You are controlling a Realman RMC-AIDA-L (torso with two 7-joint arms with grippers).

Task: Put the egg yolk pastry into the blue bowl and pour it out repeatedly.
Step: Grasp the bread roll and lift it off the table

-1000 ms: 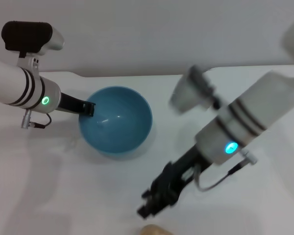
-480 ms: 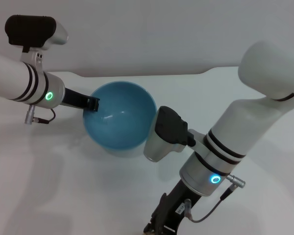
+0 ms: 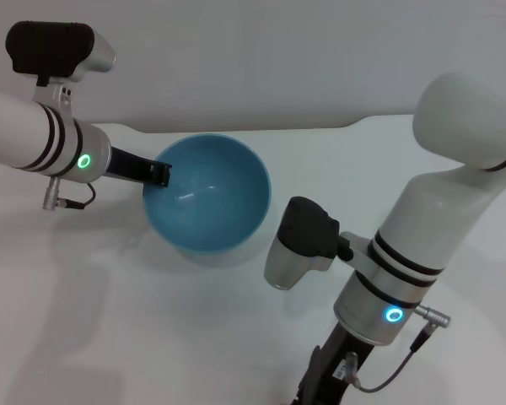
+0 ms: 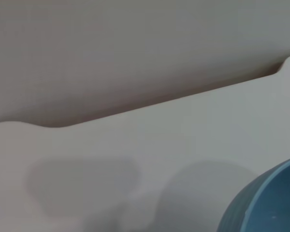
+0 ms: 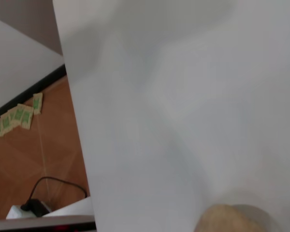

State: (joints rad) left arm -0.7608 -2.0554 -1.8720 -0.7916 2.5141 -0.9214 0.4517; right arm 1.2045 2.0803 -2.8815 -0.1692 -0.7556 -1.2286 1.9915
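The blue bowl [image 3: 207, 202] is tilted, its opening turned toward the camera, and nothing lies inside it. My left gripper [image 3: 156, 175] is shut on its left rim. The bowl's outer wall [image 4: 268, 203] also shows in the left wrist view. My right arm reaches down over the table's near edge. Its gripper [image 3: 316, 390] is cut off at the bottom of the head view. The egg yolk pastry [image 5: 232, 220] appears only in the right wrist view, as a tan lump on the white table close to that gripper.
The white table [image 3: 152, 321] has a stepped back edge against a grey wall [image 4: 135, 48]. Past the table's side edge, the right wrist view shows brown floor [image 5: 34, 159] with a black cable.
The right arm has swung down and toward the near edge, and its gripper has slid out of the bottom of the head view. The pastry no longer shows there. The bowl is still tilted.
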